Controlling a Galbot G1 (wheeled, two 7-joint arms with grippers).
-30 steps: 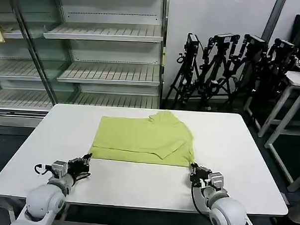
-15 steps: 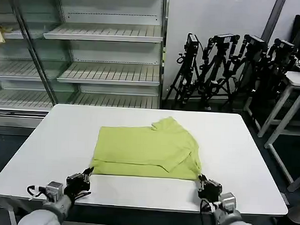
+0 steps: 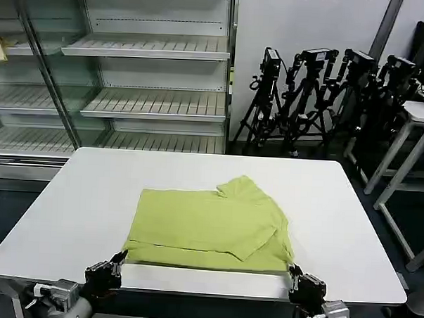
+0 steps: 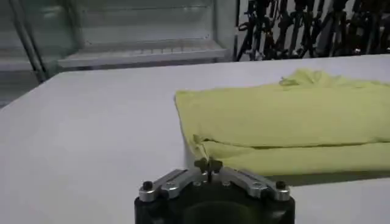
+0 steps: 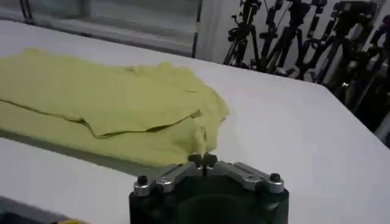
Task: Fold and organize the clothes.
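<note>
Dragged closer to the table's (image 3: 62, 195) near edge, the folded T-shirt (image 3: 209, 226) now lies there, left gripper (image 3: 116, 262) and right gripper (image 3: 292, 272) each pinching a near corner.

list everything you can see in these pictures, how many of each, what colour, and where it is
T-shirt: one, lime green, folded flat, on the near half of the table with its near edge close to the table's front edge.
Table: one, white, in front of the robot.
Shelving unit: one, pale grey-white, bare shelves, behind the table on the left.
Tripods: several, black, standing against the wall behind the table on the right.
Side table: one, white, at the far right edge.
Left gripper: one, black, shut on the T-shirt's near left corner.
Right gripper: one, black, shut on the T-shirt's near right corner.
</note>
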